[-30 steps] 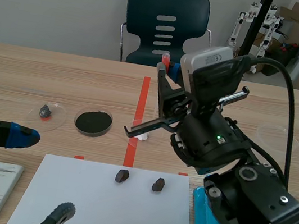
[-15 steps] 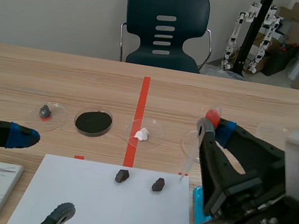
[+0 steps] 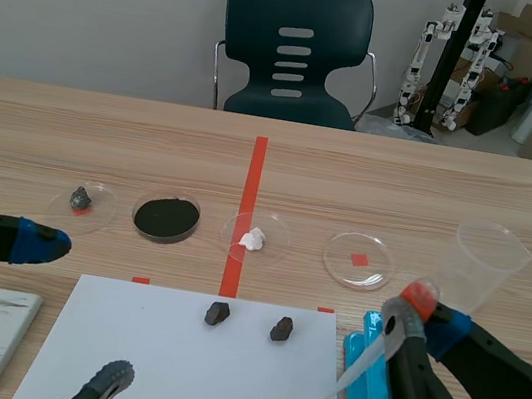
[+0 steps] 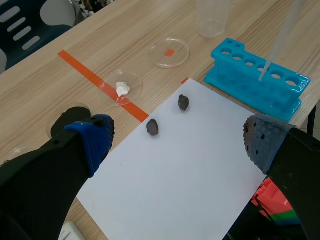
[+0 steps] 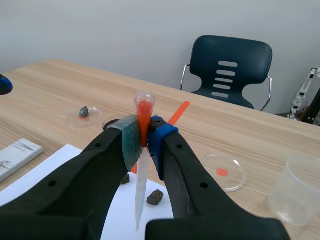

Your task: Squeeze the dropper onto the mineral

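While the right gripper (image 3: 423,324) clamps the dropper (image 3: 368,355) at the bench's (image 3: 104,133) near right, its tip right of the nearest mineral (image 3: 282,329) on the white sheet (image 3: 169,366), squeezing now would likely miss; the left gripper (image 4: 180,142) gapes empty.

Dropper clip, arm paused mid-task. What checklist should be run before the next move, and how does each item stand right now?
1. Dropper held firmly: ok. The right gripper is shut on the dropper, pads at the base of its orange bulb.
2. Targets uncovered: ok. The two dark minerals lie bare on the white sheet.
3. Tip over a mineral: not ok. It hangs by the blue tube rack, off to the side of both.
4. Liquid in the dropper: cannot tell.
5. Left gripper out of the way: ok. It is open, apart from the minerals and holding nothing.
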### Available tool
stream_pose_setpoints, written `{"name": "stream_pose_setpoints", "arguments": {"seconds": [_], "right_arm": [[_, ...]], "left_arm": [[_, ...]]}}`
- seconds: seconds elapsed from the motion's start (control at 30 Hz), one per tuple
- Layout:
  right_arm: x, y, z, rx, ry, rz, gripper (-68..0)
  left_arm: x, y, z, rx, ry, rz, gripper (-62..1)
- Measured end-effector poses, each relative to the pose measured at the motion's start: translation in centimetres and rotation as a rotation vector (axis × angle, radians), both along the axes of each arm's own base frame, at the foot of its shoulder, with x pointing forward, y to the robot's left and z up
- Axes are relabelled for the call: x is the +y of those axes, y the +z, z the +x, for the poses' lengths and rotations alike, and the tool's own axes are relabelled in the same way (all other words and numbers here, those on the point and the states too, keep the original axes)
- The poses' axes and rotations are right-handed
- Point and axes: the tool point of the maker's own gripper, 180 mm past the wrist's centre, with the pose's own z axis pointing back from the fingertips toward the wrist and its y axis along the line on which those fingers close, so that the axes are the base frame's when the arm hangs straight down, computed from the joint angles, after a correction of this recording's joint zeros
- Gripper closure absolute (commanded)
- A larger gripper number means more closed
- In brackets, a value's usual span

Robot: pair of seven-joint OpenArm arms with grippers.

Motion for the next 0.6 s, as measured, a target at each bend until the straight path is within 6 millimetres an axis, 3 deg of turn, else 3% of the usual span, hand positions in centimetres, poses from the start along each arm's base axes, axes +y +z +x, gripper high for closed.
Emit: {"name": "stream_pose_setpoints", "arguments": {"seconds": [0.6], "right_arm": [[0.00,-0.17,-0.26,0.013,0.000,0.000,-4.2]], "left_arm": [[0.00,0.00,0.00,0.000,0.000,0.000,-54.2]]}}
